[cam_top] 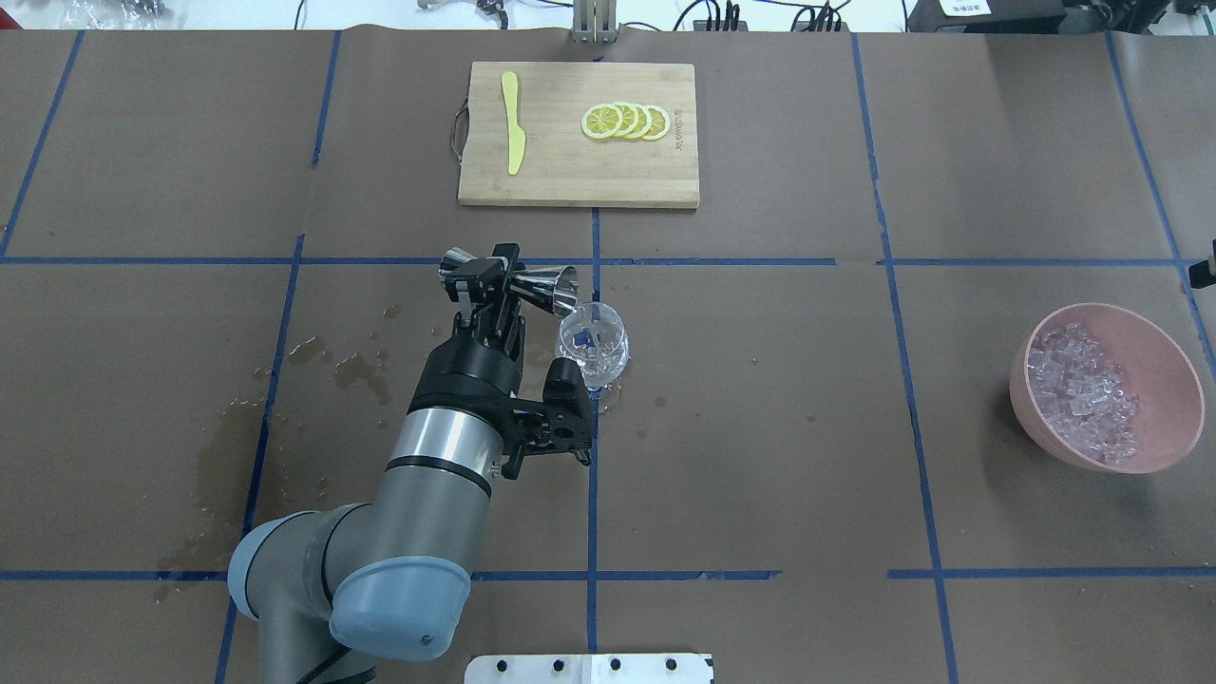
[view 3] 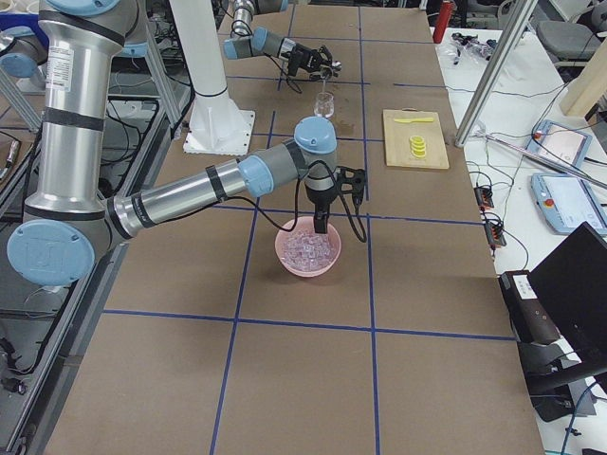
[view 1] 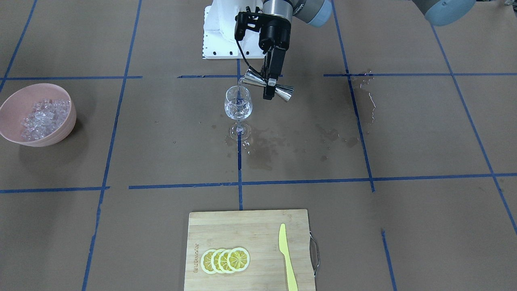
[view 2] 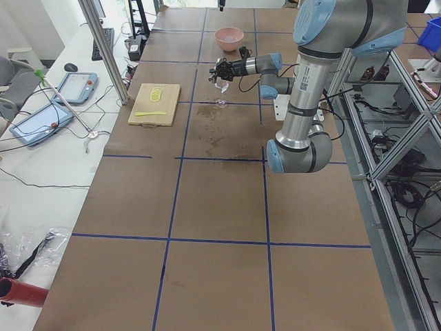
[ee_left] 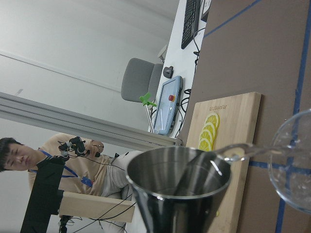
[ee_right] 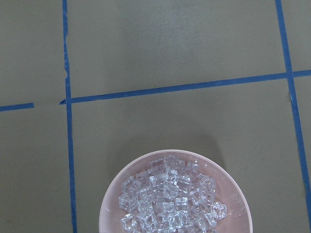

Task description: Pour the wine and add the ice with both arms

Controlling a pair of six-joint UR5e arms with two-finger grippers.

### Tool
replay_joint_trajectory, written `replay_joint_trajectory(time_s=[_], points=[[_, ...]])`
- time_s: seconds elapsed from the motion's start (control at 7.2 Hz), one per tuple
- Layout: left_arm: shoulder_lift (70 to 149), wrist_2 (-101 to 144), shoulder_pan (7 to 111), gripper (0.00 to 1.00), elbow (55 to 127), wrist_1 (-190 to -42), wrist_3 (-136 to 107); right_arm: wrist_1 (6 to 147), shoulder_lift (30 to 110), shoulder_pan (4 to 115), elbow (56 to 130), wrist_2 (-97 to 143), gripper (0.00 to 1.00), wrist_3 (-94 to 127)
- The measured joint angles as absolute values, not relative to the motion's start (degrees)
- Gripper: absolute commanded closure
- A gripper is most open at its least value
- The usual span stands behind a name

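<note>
at 7 o'clock the left arm (cam_top: pixel 418 484) reaches in, left gripper (cam_top: pixel 498 277) clamped on a jigger (cam_top: pixel 541 283) tipped over the glass (cam_top: pixel 594 347) at centre, so pouring looks under way, while the ice (cam_top: pixel 1083 389) waits in the bowl (cam_top: pixel 1178 418) at 3 o'clock, right gripper (view 3: pixel 321 226) above it, its grip impossible to tell.

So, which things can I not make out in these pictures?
- Right gripper: small in the exterior right view, cut off by the top edge in the left view.
- Wine glass: fill level unclear; clear liquid, small in the front view, cut by the edge in the left wrist view.
- Pink bowl: lower part cut off by the bottom edge of the right wrist view.
- Jigger: front view, waist hidden behind fingers of the left gripper.
</note>
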State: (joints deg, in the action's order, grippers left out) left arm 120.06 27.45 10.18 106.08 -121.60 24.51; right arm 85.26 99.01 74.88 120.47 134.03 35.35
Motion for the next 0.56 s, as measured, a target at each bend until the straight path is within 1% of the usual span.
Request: replay_joint_trajectory(time_s=[0.56], points=[[120.4, 25.4, 10.3, 1.00, 106.2, -121.4, 33.0, 85.3, 99.1, 74.9, 120.4, 134.0, 0.00, 35.4]])
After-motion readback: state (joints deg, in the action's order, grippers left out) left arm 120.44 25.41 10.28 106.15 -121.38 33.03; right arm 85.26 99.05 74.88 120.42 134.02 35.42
